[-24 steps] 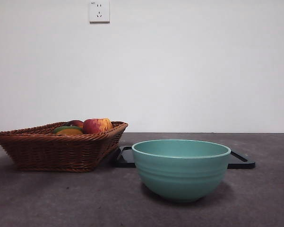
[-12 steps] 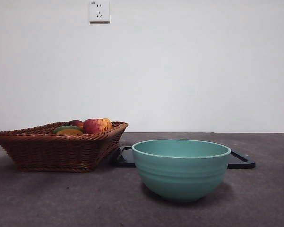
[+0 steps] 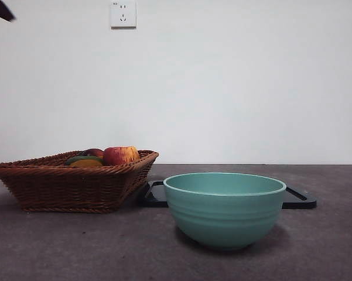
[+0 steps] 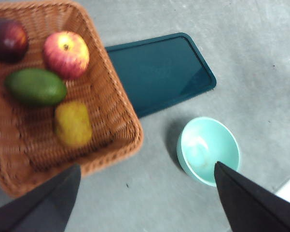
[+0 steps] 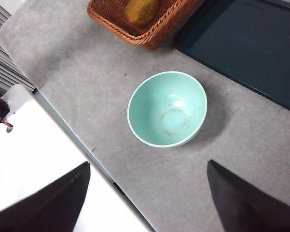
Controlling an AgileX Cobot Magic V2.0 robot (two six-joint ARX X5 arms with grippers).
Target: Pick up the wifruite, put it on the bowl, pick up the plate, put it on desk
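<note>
Wifruite (image 4: 73,123): brownish-yellow oval, lying in the wicker basket (image 3: 76,186) beside a green fruit (image 4: 35,87), a red-and-yellow apple (image 4: 66,54) and a dark red fruit (image 4: 7,39). Bowl (image 3: 224,208): mint-teal, empty, standing on the desk (image 3: 94,246) in front of a dark flat tray (image 4: 159,70), just beside the basket. Left gripper (image 4: 149,203) above the basket's edge and right gripper (image 5: 149,203) short of the bowl, both with jaws spread and holding nothing.

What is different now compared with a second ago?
A black arm tip has come into the front view's top left corner; I can't tell which arm it is. The basket of fruit, the bowl and the dark tray behind it have not moved. Nothing is held.
</note>
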